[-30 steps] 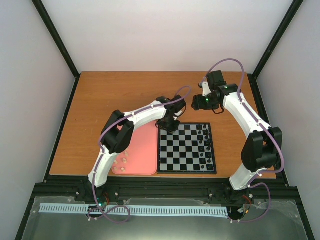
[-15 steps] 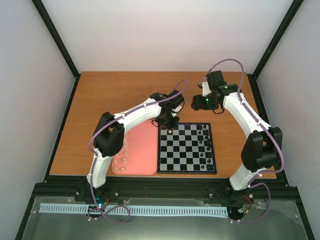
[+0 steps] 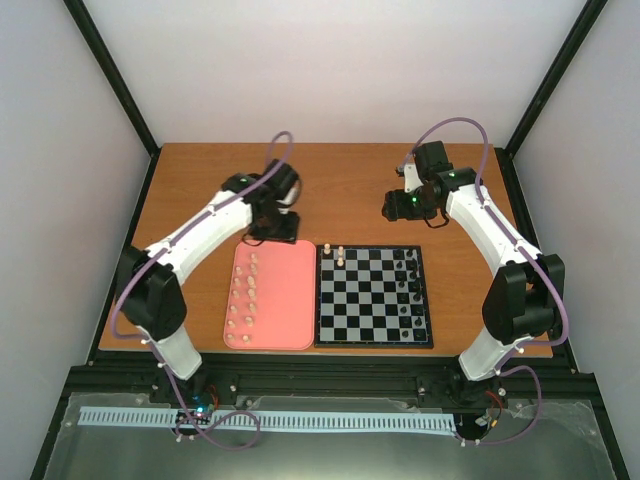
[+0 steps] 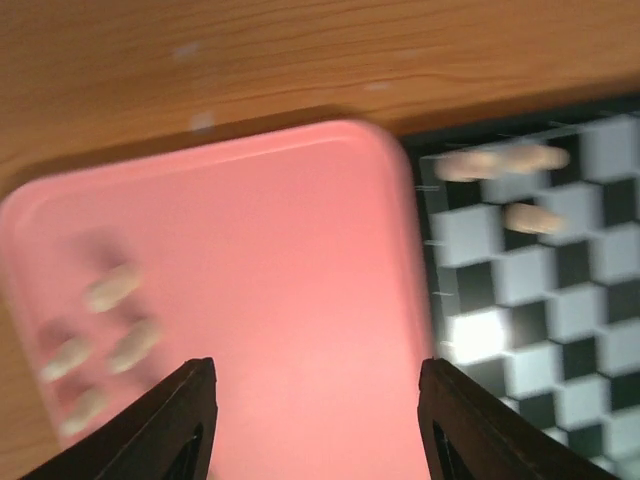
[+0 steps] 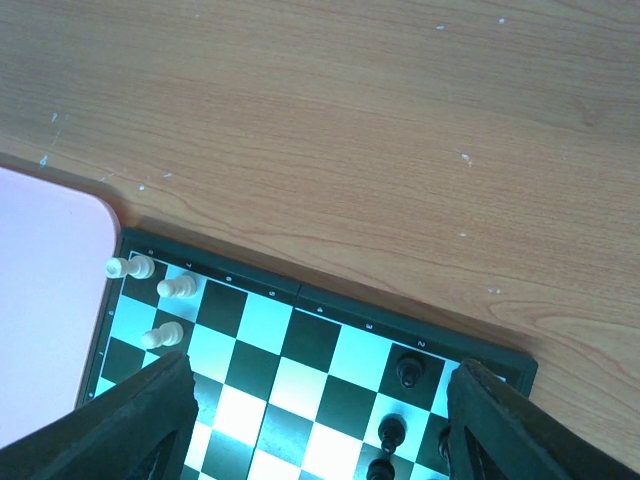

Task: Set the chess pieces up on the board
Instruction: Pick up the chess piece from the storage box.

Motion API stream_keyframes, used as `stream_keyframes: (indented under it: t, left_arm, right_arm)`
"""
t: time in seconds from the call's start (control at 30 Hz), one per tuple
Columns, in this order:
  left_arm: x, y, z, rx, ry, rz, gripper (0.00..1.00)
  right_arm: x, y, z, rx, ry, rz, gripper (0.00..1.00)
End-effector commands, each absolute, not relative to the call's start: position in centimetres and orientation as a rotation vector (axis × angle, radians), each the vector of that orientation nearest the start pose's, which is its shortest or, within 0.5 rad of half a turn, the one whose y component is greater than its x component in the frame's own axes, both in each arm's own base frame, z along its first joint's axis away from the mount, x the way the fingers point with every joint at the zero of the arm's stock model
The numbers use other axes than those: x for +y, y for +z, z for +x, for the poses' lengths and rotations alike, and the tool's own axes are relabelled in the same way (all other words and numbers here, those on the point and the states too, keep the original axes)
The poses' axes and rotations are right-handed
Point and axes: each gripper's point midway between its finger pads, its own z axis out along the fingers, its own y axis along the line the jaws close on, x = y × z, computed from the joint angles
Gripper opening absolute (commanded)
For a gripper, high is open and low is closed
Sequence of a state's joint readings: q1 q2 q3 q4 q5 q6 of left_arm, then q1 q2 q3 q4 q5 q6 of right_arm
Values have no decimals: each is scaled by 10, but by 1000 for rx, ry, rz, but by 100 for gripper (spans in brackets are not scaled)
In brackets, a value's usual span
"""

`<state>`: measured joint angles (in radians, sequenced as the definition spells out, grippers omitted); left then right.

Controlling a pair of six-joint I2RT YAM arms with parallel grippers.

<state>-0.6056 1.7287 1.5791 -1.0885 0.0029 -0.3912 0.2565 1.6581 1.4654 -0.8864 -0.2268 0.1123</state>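
Note:
The board lies right of centre, with three cream-white chess pieces standing at its far left corner. They also show in the right wrist view and, blurred, in the left wrist view. Several more white pieces stand along the left side of the pink tray. My left gripper hovers over the tray's far edge, open and empty. My right gripper hangs open and empty just beyond the board's far edge.
Black pieces stand in two columns along the board's right side, some of them in the right wrist view. The tray touches the board's left edge. Bare wooden table lies beyond both.
My left gripper has opened and swung left, from the board's far left corner to above the tray's far edge. White pieces stand uncovered at that corner. The right arm has not moved.

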Motion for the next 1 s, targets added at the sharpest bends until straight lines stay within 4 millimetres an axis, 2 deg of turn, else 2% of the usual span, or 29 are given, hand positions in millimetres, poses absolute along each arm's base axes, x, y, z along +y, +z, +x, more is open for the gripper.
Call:
stream_keyframes:
  t: [0.0,0.1,0.2,0.4,0.57,0.97]
  left_arm:
    - [-157,142,322,2889,-132,-12,58]
    - [-131,127,319,2911,-108,-101,63]
    - [-121,112,322,2933,-101,-130,63]
    - [-116,84,333,2971,-100,-173,63]
    - [-111,65,342,3005,-80,-186,58]
    - [-109,45,352,3055,-49,-181,47]
  right_arm:
    - [142,190,389,2616,449,-279,69]
    - [143,189,388,2618,457,-279,69]
    - [144,187,389,2621,465,-280,69]
    - [145,189,392,2623,462,-280,69]
    - [143,187,391,2630,451,-279,69]
    - [142,188,392,2628,440,-279,69]
